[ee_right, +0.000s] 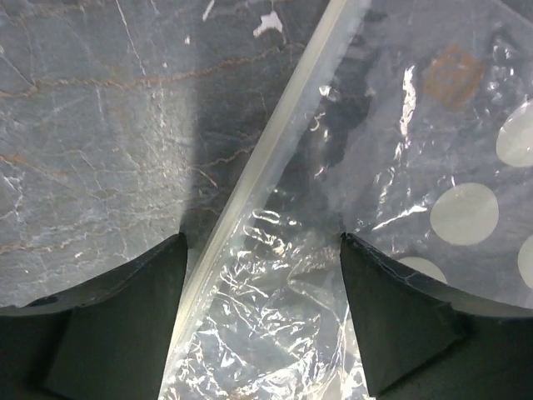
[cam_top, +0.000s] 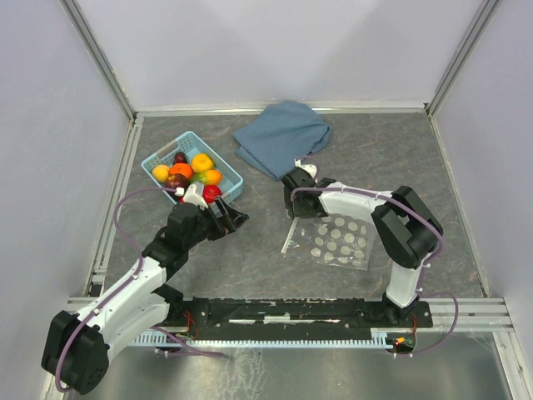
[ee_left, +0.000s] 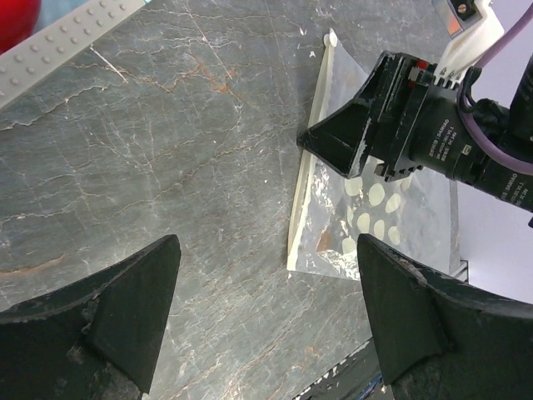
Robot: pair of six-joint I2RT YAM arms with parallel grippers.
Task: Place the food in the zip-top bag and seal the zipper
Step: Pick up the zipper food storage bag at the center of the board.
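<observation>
The food [cam_top: 190, 169], several glossy red, orange, yellow and dark purple toy fruits, lies heaped in the light-blue basket [cam_top: 232, 176]. The zip-top bag [cam_top: 335, 240], clear with white dots, lies flat on the table right of centre. My right gripper [cam_top: 297, 212] is down at the bag's far left corner. In the right wrist view it [ee_right: 262, 242] is open, its fingers straddling the pale zipper [ee_right: 275, 142] and crinkled plastic [ee_right: 416, 167]. My left gripper [cam_top: 236, 219] hovers open just right of the basket, over bare table [ee_left: 266, 246], pointing toward the bag [ee_left: 366, 208].
A folded blue cloth [cam_top: 281, 137] lies at the back centre, just behind the right arm. Grey walls and metal rails enclose the marbled table on three sides. The left wrist view catches a red fruit [ee_left: 15, 21] and the basket's rim [ee_left: 75, 40] at its upper left.
</observation>
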